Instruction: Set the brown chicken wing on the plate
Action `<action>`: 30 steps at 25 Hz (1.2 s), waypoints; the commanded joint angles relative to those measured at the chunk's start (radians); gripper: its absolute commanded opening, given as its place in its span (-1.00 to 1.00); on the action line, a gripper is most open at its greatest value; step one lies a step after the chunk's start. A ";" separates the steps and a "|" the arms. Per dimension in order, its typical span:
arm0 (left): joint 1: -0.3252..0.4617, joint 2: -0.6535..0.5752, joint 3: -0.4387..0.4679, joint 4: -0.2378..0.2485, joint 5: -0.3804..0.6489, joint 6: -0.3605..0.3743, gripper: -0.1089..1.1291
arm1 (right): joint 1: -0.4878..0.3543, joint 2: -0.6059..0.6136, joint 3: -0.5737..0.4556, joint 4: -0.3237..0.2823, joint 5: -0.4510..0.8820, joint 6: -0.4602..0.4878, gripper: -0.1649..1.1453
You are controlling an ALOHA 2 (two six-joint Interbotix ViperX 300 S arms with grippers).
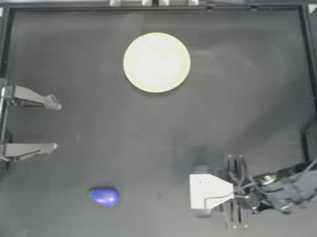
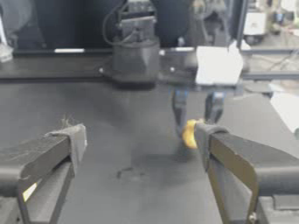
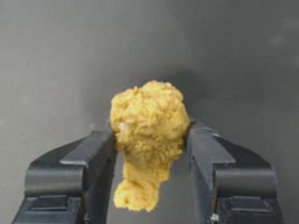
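Observation:
The brown chicken wing, a lumpy yellow toy piece, sits between the two dark fingers of my right gripper, which press on both its sides. From above, the right gripper is near the table's front right, and its white wrist block hides the wing. The left wrist view shows the wing as a small yellow spot below the far-off right arm. The pale yellow plate lies bare at the back middle, far from the wing. My left gripper is parked open at the left edge.
An oval blue-purple toy eggplant with a bit of green lies at the front left, well to the left of the right gripper. A raised frame borders the dark table.

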 commanded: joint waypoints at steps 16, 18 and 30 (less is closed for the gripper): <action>0.000 0.063 -0.029 -0.002 0.002 0.003 0.83 | -0.371 -0.255 -0.003 -0.227 -0.219 -0.098 -0.55; 0.002 0.064 -0.028 -0.002 0.002 0.003 0.83 | -0.433 -0.253 0.000 -0.222 -0.261 -0.124 -0.55; 0.002 0.064 -0.029 0.000 0.000 0.003 0.83 | -0.704 -0.117 -0.072 -0.261 -0.448 -0.184 -0.56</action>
